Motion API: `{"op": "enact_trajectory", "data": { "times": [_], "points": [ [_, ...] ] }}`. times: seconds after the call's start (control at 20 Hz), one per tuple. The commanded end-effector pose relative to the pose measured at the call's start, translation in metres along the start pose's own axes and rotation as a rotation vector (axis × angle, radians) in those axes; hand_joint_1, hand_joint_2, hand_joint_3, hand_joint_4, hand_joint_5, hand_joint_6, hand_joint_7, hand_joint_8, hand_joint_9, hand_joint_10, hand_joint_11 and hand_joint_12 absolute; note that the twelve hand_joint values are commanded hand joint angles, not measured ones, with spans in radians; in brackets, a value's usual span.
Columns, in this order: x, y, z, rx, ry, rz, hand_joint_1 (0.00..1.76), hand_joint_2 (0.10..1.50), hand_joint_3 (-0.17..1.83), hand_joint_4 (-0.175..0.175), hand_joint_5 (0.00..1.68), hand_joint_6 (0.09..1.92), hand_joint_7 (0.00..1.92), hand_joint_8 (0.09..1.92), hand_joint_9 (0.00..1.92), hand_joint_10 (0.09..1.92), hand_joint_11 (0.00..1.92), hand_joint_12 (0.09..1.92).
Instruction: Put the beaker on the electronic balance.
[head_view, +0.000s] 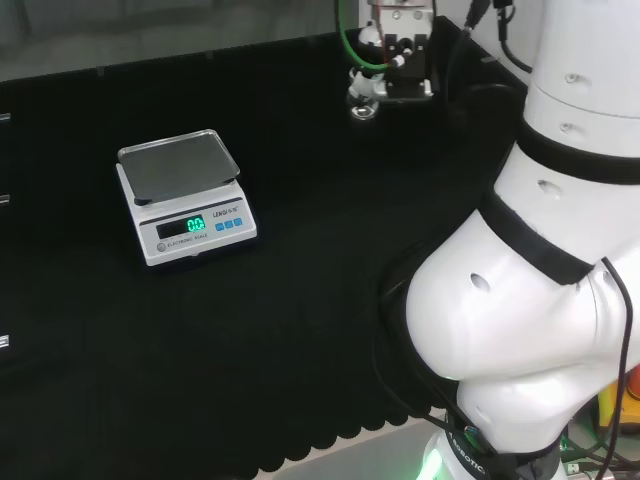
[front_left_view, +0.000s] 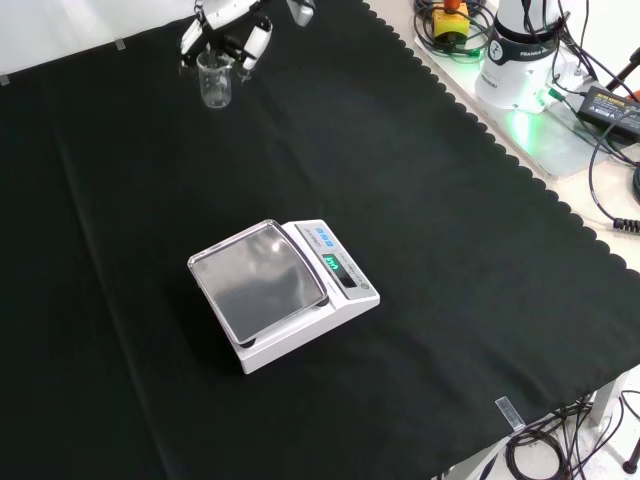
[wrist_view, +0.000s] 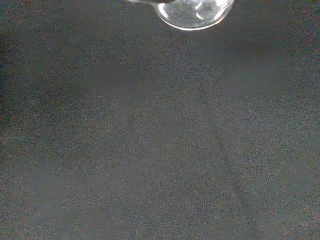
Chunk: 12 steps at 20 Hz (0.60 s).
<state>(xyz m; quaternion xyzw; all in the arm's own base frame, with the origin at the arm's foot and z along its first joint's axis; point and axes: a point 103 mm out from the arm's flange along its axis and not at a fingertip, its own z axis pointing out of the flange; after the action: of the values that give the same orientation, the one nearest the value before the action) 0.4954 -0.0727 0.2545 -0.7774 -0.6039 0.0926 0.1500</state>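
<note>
Hand (front_left_view: 225, 32) sits at the far edge of the desk (front_left_view: 450, 250), fingers curled down round the clear beaker (front_left_view: 214, 80) — front view shows the glass held up above the cloth between them. Head view gives the same grasp from behind, beaker (head_view: 362, 98) just below the hand (head_view: 400, 55). Wrist view catches the beaker's round base (wrist_view: 194, 14) against bare black cloth. Electronic balance (front_left_view: 283, 291) stands well apart from the hand, pan bare, display lit green — open cloth between them. Cables and the arm's base (front_left_view: 520, 60) lie off the cloth edge.
</note>
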Motion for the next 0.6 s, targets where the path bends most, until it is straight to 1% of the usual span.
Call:
{"op": "enact_trajectory", "data": {
  "times": [0.05, 0.3, 0.6],
  "points": [
    [0.065, 0.02, 0.005, 0.031, -0.015, -0.114, 1.19, 1.22, -0.17, -0.175, 0.46, 0.9, 0.67, 1.06, 1.2, 0.96, 1.34, 0.83],
    [0.091, 0.028, 0.004, 0.044, -0.03, -0.161, 1.19, 1.22, -0.17, -0.175, 0.46, 0.91, 0.68, 1.06, 1.2, 0.96, 1.34, 0.83],
    [0.117, 0.034, 0.003, 0.059, -0.044, -0.203, 1.19, 1.22, -0.17, -0.175, 0.47, 0.91, 0.68, 1.06, 1.21, 0.96, 1.34, 0.82]
  ]
}}
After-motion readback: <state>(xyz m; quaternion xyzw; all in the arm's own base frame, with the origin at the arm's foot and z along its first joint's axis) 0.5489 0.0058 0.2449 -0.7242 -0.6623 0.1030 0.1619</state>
